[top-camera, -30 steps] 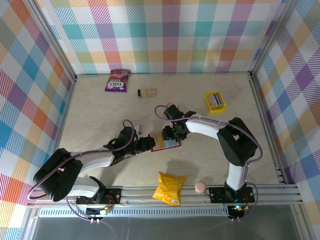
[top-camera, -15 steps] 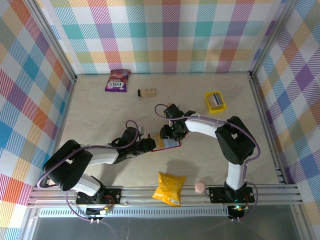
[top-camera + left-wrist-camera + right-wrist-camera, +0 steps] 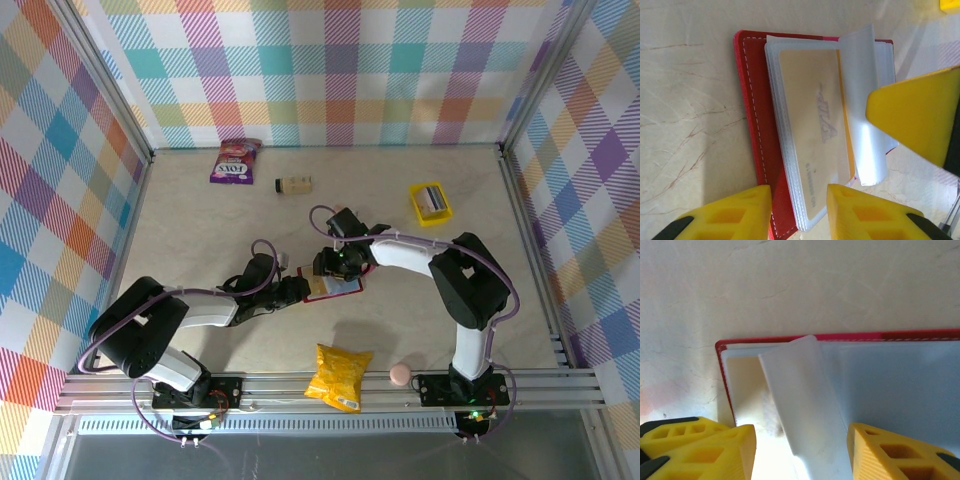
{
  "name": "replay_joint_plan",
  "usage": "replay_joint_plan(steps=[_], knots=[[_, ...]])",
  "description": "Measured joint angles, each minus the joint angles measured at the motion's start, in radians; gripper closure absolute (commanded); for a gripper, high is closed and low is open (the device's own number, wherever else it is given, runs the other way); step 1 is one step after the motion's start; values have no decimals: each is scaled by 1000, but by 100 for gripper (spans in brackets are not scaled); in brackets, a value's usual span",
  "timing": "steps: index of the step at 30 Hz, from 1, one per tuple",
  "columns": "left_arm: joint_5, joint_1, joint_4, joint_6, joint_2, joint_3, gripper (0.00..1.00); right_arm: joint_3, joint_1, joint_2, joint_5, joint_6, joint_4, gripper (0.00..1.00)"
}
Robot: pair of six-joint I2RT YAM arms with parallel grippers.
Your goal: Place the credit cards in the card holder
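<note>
Two arms reach in toward each other.
The left gripper (image 3: pixel 298 290) and right gripper (image 3: pixel 325 266) sit low and close together, each with fingers apart.

The card holder (image 3: pixel 335 288) lay at the middle of the desk (image 3: pixel 200 230), a card (image 3: pixel 810 125) in its sleeves. The left gripper (image 3: pixel 303 290) stood at its left end, the right gripper (image 3: pixel 326 268) at its far edge. A snack bag (image 3: pixel 340 376) lay by the near edge, a packet (image 3: pixel 235 160) in the far left corner, a tray (image 3: pixel 431 202) near the far right corner.
</note>
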Motion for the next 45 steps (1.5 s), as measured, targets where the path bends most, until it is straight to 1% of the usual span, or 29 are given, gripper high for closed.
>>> replay_joint_plan(steps=[7, 15, 20, 24, 26, 32, 42, 45], knots=[[0, 19, 24, -12, -6, -21, 68, 34, 42, 33, -6, 20, 1, 51], [0, 27, 106, -42, -21, -73, 68, 89, 86, 36, 29, 28, -10, 51], [-5, 34, 103, -56, -62, -108, 68, 115, 107, 39, 50, 37, -32, 51], [-32, 36, 50, -64, -151, -154, 68, 129, 117, 50, 67, 47, -43, 51], [-48, 36, 1, -64, -220, -173, 68, 131, 119, 58, 74, 48, -47, 51], [-85, 41, -105, -61, -382, -188, 68, 136, 125, 83, 83, 55, -50, 52], [-101, 51, -217, -59, -474, -220, 67, 208, 162, 126, 77, 73, -42, 52], [-102, 55, -255, -59, -526, -224, 67, 231, 177, 137, 75, 74, -41, 52]])
